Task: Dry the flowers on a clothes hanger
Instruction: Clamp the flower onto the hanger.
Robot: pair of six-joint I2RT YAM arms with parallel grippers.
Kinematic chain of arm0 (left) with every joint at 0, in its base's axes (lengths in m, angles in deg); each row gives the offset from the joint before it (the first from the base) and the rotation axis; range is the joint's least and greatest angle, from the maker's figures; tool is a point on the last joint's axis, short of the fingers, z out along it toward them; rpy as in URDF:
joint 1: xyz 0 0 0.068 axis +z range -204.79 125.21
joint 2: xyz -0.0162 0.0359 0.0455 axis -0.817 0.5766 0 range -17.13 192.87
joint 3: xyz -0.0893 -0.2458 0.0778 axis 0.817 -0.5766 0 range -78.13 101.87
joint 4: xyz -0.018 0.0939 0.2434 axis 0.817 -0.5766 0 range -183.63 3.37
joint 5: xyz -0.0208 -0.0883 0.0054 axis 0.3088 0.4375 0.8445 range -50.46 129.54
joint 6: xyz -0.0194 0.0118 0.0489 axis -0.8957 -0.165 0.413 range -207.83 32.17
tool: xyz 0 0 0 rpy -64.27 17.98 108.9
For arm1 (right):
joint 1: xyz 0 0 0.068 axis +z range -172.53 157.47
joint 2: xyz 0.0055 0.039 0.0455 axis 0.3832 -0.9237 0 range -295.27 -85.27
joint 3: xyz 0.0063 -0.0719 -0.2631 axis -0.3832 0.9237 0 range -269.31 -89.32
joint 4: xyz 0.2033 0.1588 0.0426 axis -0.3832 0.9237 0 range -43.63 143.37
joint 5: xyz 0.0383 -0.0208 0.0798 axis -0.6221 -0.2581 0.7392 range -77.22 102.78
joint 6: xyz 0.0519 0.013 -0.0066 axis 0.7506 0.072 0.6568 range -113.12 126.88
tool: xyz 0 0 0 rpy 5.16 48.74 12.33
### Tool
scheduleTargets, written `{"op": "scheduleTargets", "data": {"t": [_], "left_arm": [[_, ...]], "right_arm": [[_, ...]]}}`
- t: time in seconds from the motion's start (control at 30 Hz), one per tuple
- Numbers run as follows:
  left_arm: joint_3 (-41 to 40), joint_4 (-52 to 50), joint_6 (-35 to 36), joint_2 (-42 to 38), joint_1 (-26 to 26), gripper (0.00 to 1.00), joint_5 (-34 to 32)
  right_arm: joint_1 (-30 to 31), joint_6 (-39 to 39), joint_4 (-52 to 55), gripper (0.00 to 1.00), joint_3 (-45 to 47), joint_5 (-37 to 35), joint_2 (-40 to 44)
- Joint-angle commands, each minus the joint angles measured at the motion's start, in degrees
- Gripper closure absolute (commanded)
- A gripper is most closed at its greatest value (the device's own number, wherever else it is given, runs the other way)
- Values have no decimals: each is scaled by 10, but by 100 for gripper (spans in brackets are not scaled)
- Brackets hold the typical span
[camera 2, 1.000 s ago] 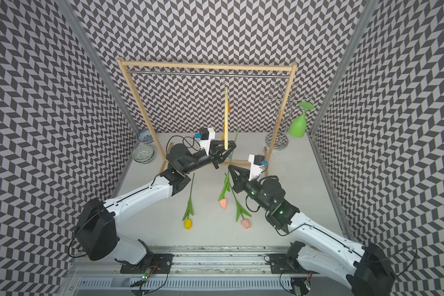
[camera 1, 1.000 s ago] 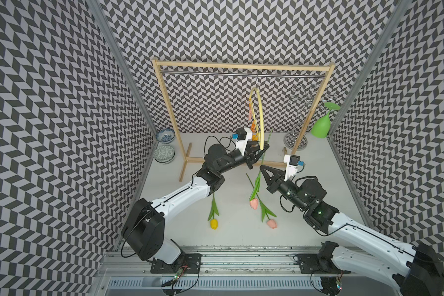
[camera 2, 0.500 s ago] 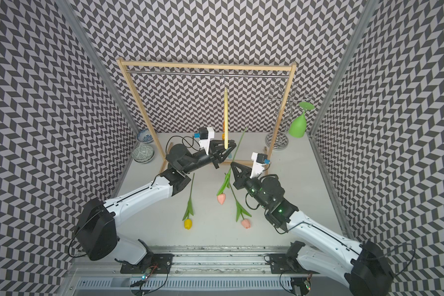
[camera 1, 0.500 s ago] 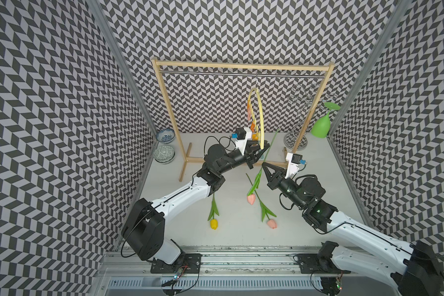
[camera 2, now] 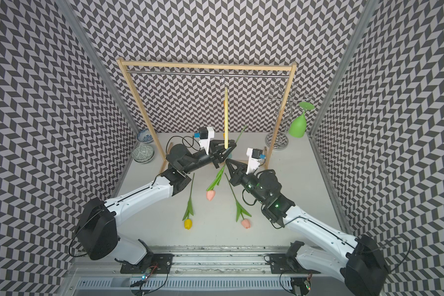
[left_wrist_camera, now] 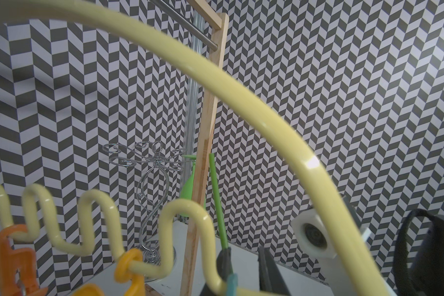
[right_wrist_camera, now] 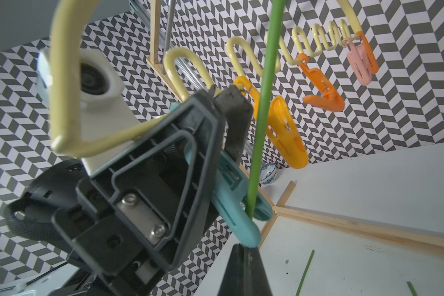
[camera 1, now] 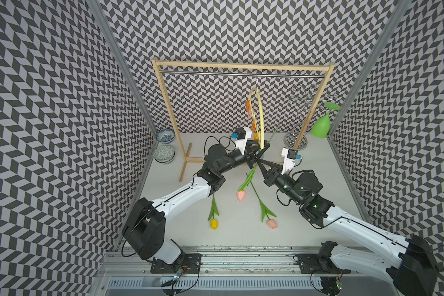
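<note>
Pegging the first flower looks like the step in hand, since none of the three hangs yet. At the left, the left tool (camera 1: 261, 151) is clamped on the blue clothespin (right_wrist_camera: 239, 219) at the near end of the clothes hanger (camera 2: 226, 120), apparently squeezing its mouth apart. The hanger dangles by its hook from the rail of the wooden rack (camera 1: 241, 67) at the far side, and its other pins (right_wrist_camera: 323, 94) are empty along the wavy bar. Nearer, beside the left arm, the yellow tulip (camera 1: 214, 223) lies flat on the tabletop (camera 1: 228, 243).

Toward the middle, a pink tulip (camera 1: 241, 195) hangs bloom-down in the air. Its stem runs up through the mouth of the blue pin, as the right wrist view shows. Just right of it, the right tool (camera 1: 259, 162) is closed on that stem directly beneath the pin. Further right and nearer, the second pink tulip (camera 1: 271, 223) rests on the tabletop. At the far right stand a wire stand (camera 1: 296, 133) and a green glass (camera 1: 321, 125), both out of play.

The next move, I judge, calls for the left tool to ease off so the pin bites the stem. Only then should the right tool let go, because the other order would likely drop the flower.
</note>
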Motion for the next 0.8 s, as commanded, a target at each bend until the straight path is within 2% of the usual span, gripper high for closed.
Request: {"op": "scheduleTargets", "data": {"t": [0.0, 0.17, 0.37, 0.57, 0.77], "left_arm": [[5, 9, -7, 10, -4, 78, -2], [5, 12, -10, 14, -5, 78, 2], [9, 9, -8, 13, -6, 66, 5], [12, 4, -8, 15, -5, 62, 6], [14, -13, -4, 12, -5, 42, 7]], "right_arm": [[-1, -12, -45, 100, 0, 19, 17], [-1, -22, -24, 100, -7, 12, 14], [-1, -38, 2, 100, -5, -8, 8], [-1, -58, 28, 100, -11, -28, 12], [-1, -61, 31, 100, -10, -32, 19]]}}
